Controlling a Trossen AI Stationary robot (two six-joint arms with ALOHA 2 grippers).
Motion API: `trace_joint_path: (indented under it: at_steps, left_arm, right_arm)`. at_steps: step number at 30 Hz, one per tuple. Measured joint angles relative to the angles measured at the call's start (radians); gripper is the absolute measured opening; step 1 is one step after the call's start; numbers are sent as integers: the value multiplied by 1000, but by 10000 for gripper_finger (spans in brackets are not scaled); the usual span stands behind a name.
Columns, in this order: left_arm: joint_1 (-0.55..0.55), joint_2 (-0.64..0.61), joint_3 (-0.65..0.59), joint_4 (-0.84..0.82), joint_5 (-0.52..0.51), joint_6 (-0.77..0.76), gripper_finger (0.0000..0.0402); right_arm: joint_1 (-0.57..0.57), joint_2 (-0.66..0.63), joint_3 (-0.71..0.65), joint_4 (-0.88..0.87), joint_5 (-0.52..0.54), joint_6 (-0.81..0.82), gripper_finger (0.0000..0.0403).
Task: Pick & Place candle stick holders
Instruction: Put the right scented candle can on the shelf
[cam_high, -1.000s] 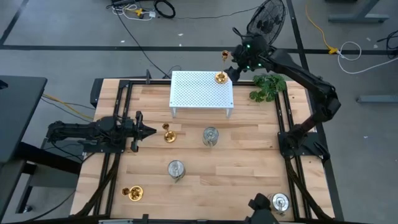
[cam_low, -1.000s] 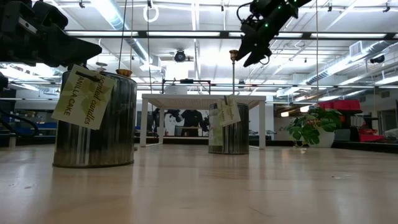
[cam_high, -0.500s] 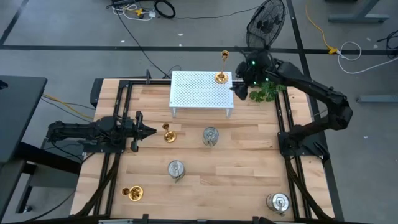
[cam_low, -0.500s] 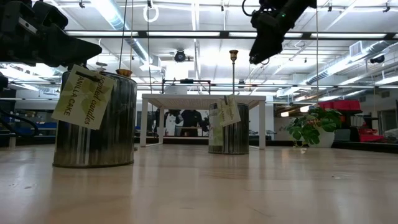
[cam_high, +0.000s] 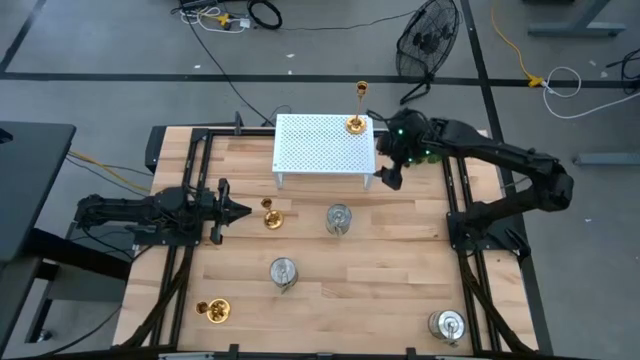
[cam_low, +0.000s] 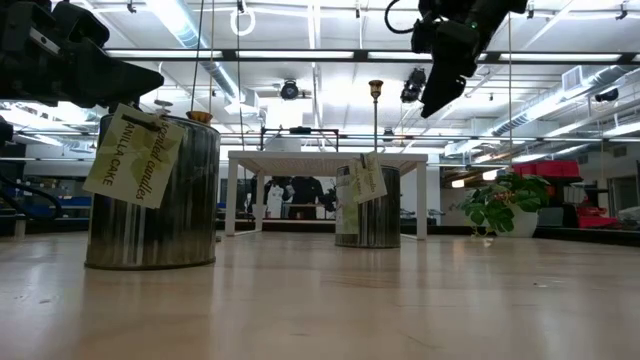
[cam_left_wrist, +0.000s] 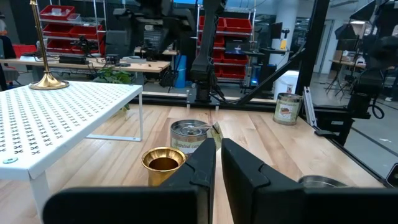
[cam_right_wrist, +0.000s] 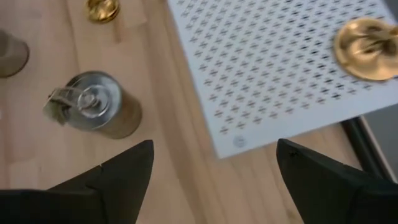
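White perforated rack (cam_right_wrist: 280, 68), blurred gold base (cam_right_wrist: 365, 40), silver can (cam_right_wrist: 93, 106), perhaps another gold holder (cam_right_wrist: 102, 9).

white perforated rack (cam_high: 323, 146): table's far middle | green plant (cam_high: 432, 139): right of rack | fan (cam_high: 428, 35): floor beyond

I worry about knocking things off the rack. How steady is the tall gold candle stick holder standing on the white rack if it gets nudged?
The gold candle stick holder probably tips easily: its slim stem rises well above a small round base. It stands near a corner of the white rack, so a fall might carry it off. Its polished metal looks slippery to grip.
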Motion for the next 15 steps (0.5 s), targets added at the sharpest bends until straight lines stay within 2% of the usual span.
trace_joint_path:
  at_steps: [15]
  left_arm:
    - [0, 0, 0, 0, 0, 0, 32]
  right_arm:
    - [168, 8, -10, 43, -3, -18, 341]
